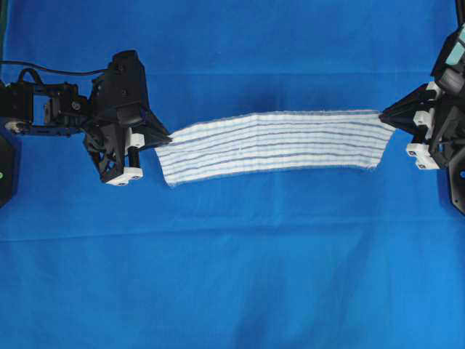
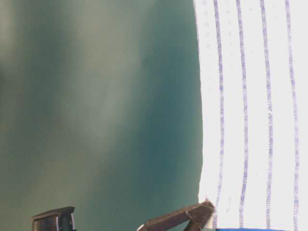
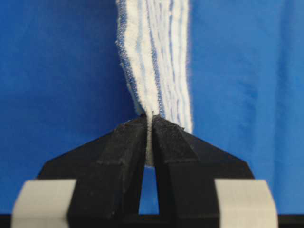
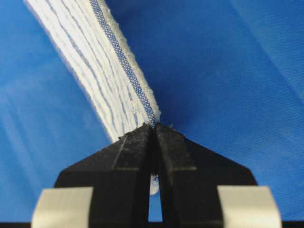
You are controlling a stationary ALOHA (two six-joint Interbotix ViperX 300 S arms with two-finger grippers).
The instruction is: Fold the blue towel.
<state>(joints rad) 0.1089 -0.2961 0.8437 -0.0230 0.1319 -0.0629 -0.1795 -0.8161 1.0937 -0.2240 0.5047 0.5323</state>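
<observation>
Blue-striped towel (image 1: 272,145) stretched, apparently airborne; left tool (image 1: 168,136), right tool (image 1: 381,115) clamp opposite edges.

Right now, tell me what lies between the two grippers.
Only the towel. In the overhead view it spans from the left gripper to the right gripper, each shut on one end, above the blue table cover.

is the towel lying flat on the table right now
No, the blue-striped towel hangs stretched between the left claw and right claw.

Bright even light; blurred table-level view.
</observation>
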